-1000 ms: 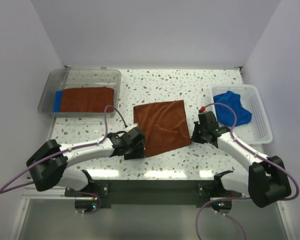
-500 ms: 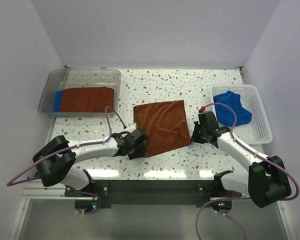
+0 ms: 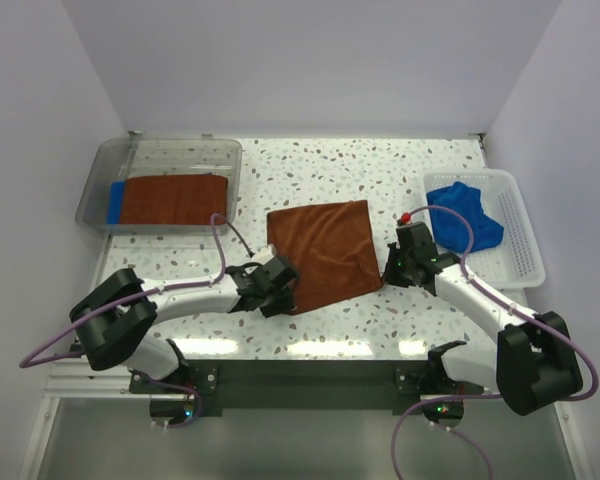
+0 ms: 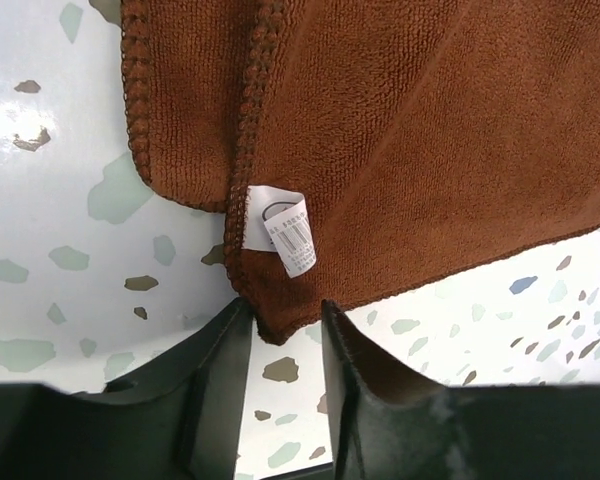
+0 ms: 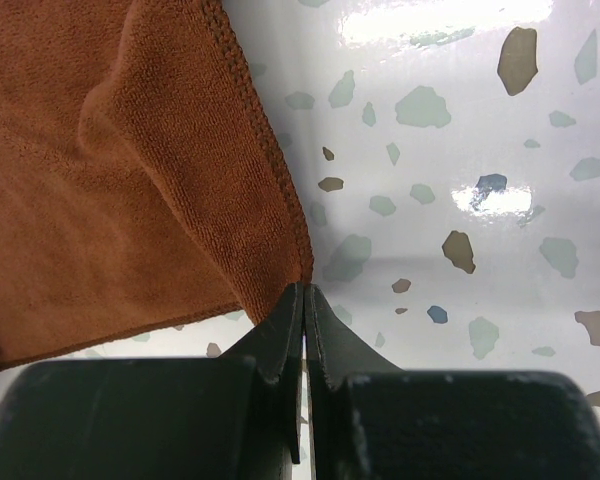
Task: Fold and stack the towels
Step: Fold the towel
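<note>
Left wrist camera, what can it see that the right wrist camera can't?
Only the left wrist view shows the white tag and the left gripper, open around one corner of the brown towel. Only the right wrist view shows the right gripper, shut on another corner. Both show that towel lying on the speckled table.

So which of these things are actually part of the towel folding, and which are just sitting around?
Part of the job:
- spread brown towel
- folded brown towel in the tray
- flat blue towel showing beside it
- crumpled blue towel in the basket

Just there, holding things:
- clear tray
- white basket
- speckled table
</note>
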Robot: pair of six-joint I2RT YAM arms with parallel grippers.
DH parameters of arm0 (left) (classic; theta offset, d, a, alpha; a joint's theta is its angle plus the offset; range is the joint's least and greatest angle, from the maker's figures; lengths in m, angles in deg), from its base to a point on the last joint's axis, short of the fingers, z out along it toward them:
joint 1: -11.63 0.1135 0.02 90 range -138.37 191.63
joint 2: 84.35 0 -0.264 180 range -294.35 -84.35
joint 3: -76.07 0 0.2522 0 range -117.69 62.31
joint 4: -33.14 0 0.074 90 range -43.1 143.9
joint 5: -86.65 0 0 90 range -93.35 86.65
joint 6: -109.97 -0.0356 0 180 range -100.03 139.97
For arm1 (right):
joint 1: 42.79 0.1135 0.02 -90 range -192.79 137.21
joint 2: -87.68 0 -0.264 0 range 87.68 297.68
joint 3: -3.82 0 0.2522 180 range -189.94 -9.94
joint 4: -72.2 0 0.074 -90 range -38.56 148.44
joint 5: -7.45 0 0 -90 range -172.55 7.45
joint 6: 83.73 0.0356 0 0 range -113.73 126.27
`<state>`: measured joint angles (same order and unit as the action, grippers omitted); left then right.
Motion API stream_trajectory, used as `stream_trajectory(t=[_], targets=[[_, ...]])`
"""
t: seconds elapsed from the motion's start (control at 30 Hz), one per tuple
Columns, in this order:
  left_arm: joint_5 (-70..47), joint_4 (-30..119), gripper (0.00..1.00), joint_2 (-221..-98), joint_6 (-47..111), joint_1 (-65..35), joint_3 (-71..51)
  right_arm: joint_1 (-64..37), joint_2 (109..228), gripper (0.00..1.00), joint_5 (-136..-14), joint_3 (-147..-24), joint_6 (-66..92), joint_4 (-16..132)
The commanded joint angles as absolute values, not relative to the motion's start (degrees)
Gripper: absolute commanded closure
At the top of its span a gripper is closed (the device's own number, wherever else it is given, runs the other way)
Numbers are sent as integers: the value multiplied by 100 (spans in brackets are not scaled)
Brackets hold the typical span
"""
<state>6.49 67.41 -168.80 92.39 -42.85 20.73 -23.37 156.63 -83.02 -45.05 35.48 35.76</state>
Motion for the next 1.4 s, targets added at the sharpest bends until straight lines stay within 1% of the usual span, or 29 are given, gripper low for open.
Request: stream_trajectory(t=[0.0,0.03,0.1,0.13,0.17,0.27,0.33,0.43,0.47,0.57,0.6,0.7,0.83,0.93,1.1,1.17,1.3,1.37], targets=[[693,6632,62,-16960,9415,-4322,2135,-2345,15624,100,-8281,-4492,3484,3647],[684,6641,70,-16995,9415,-4322,2135,-2345,15624,100,-8282,-4492,3492,3629],[693,6641,81,-17004,9423,-4322,2126,-2345,15606,100,-8316,-4509,3501,3621],[702,6667,94,-16978,9415,-4322,2118,-2345,15597,100,-8325,-4518,3501,3612],[789,6693,100,-16961,9415,-4322,2091,-2345,15597,100,-8334,-4570,3493,3559],[1017,6983,100,-16741,9257,-4270,1863,-2345,15554,100,-8378,-4781,3484,3436],[1255,7289,100,-16584,8924,-4138,1477,-2354,15510,100,-8492,-4965,3440,3261],[1317,7475,100,-16408,8221,-3594,906,-2354,15500,100,-8641,-5623,3422,3059],[1256,7485,100,-16372,7854,-3236,609,-2354,15579,100,-8703,-5782,3413,2954],[1256,7484,100,-16363,7246,-2646,115,-2372,15894,100,-9018,-6494,3387,2778],[1247,7502,100,-16415,6887,-2521,-269,-2389,15983,100,-9089,-6661,3396,2768],[1142,7607,100,-16687,6262,-2064,-982,-2407,16316,100,-9178,-7277,3519,2899],[790,7353,100,-17135,5680,-1389,-1608,-2424,16932,100,-9309,-8364,3528,2979],[299,7169,100,-17610,5346,-1001,-2117,-2468,17451,100,-9424,-9094,3388,3040],[-299,7142,100,-18671,5038,-613,-3391,-2591,18250,100,-9468,-10290,3159,3321],[-554,7046,100,-18937,5003,-473,-3910,-2670,18637,100,-9425,-10564,3097,3681],[-836,6571,100,-19614,4906,-288,-4754,-2785,19349,100,-9354,-11599,2843,4068],[-1090,6318,100,-19964,4827,-183,-5255,-2855,19683,100,-9398,-11873,2737,4358]])
